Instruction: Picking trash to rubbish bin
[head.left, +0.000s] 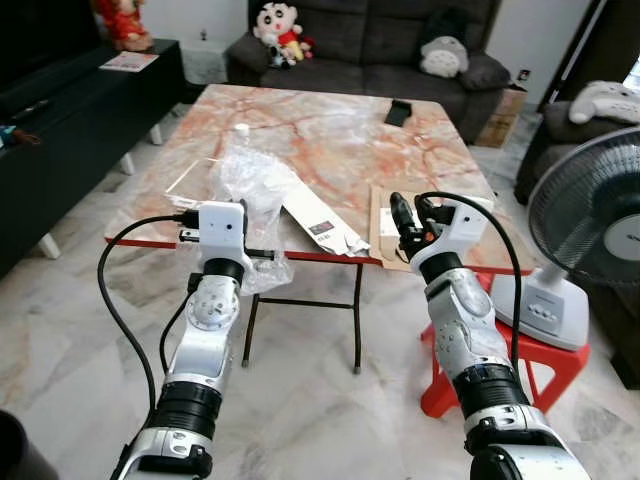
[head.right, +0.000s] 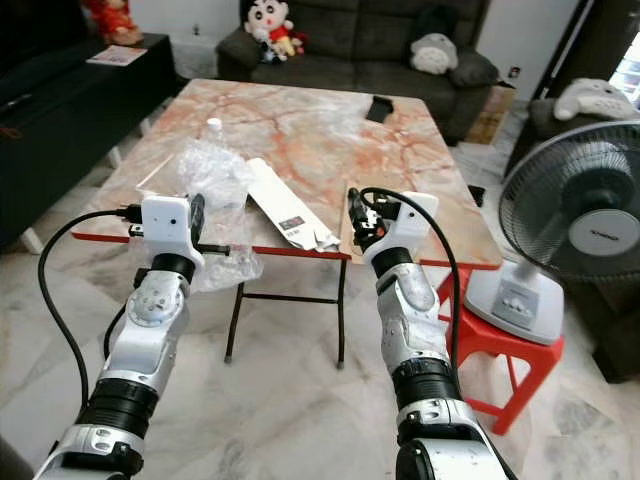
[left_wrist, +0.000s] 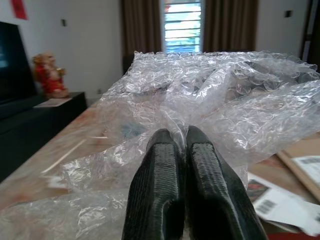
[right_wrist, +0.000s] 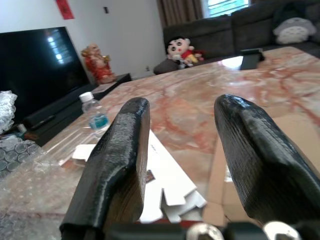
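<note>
Pinching bubble wrap (left_wrist: 210, 100) at table (head.left: 330, 140) edge: left claw (left_wrist: 181, 142); right claw (right_wrist: 182, 145) wide.

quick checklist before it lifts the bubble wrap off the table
1. Left gripper shut on the bubble wrap: ok.
2. Wrap free of the white carton beside it: cannot tell.
3. Water bottle behind the wrap standing upright: ok.
4. Right gripper open and empty above the table edge: ok.
5. Rubbish bin located: cannot tell.
</note>
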